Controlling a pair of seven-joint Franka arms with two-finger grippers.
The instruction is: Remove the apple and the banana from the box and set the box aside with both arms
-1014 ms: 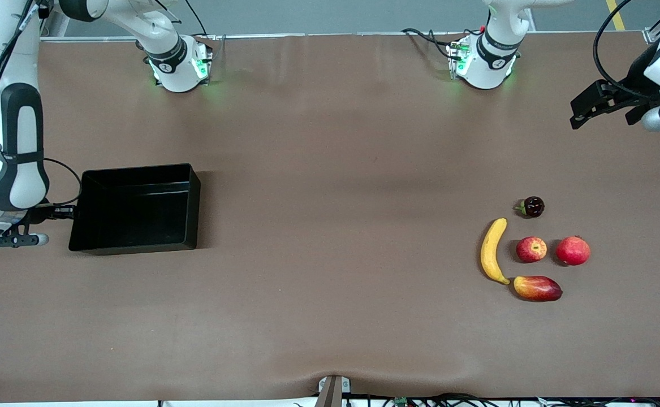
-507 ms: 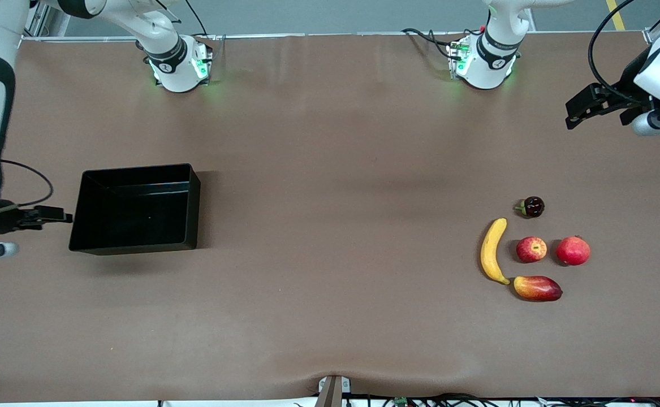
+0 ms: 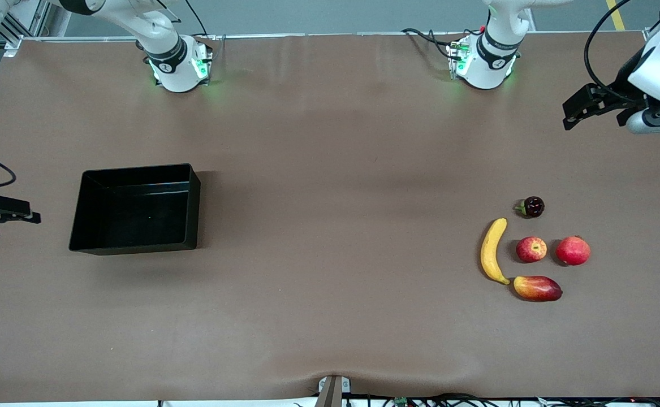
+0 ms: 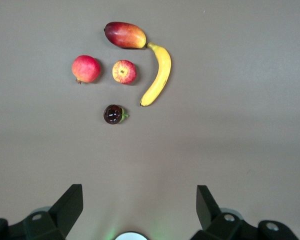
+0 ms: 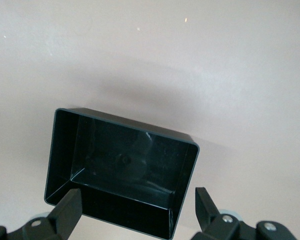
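The yellow banana (image 3: 492,250) and the small red apple (image 3: 531,249) lie side by side on the table toward the left arm's end. They also show in the left wrist view, banana (image 4: 159,75) and apple (image 4: 124,71). The black box (image 3: 134,209) stands empty toward the right arm's end and also shows in the right wrist view (image 5: 122,170). My left gripper (image 3: 567,116) (image 4: 139,200) is open and empty, up over bare table well apart from the fruits. My right gripper (image 3: 31,210) (image 5: 137,205) is open and empty, up in the air beside the box's end wall, not touching it.
A red-yellow mango (image 3: 537,288) touches the banana's tip, nearer the front camera than the apple. A larger red round fruit (image 3: 573,250) lies beside the apple. A small dark fruit (image 3: 532,207) lies farther from the front camera. The brown table (image 3: 330,169) spans between box and fruits.
My right gripper has drawn away from the box's end wall toward the table's edge and risen. The box has not moved. My left gripper has shifted slightly.
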